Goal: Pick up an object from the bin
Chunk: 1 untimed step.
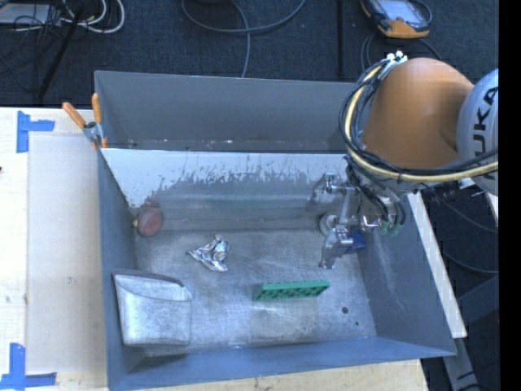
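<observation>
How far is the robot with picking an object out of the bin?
Done: the gripper is inside the bin, on its right side. In hand: it is near the right end of the green strip, but nothing looks lifted. Left: the grasp and the lift. The strip, the foil ball and the brown disc all lie on the floor.

Hand (332, 255) near green strip (291, 290), crumpled foil (212, 253) left

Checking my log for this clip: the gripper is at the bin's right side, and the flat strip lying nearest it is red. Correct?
Not quite: the camera view shows the flat strip is green, not red. The gripper is at the bin's right side, as said.
</observation>
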Each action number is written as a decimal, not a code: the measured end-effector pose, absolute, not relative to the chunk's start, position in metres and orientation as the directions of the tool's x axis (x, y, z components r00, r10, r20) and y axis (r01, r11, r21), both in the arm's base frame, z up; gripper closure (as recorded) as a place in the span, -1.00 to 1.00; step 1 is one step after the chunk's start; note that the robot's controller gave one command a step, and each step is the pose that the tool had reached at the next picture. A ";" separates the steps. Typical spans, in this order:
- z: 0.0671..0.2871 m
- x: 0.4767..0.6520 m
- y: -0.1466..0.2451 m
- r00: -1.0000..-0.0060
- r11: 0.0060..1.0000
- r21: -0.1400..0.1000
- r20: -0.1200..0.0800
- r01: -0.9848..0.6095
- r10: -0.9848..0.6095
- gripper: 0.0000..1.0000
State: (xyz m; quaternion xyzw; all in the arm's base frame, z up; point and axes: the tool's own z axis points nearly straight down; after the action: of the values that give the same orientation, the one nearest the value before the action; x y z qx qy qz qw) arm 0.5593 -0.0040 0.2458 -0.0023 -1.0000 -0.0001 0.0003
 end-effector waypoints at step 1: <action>0.074 0.534 0.024 -0.969 0.969 0.002 0.002 -0.249 -0.249 -1.00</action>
State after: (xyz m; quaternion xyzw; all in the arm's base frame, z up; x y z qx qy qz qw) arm 0.5343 0.0236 0.0736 0.1253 -0.9921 -0.0006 0.0009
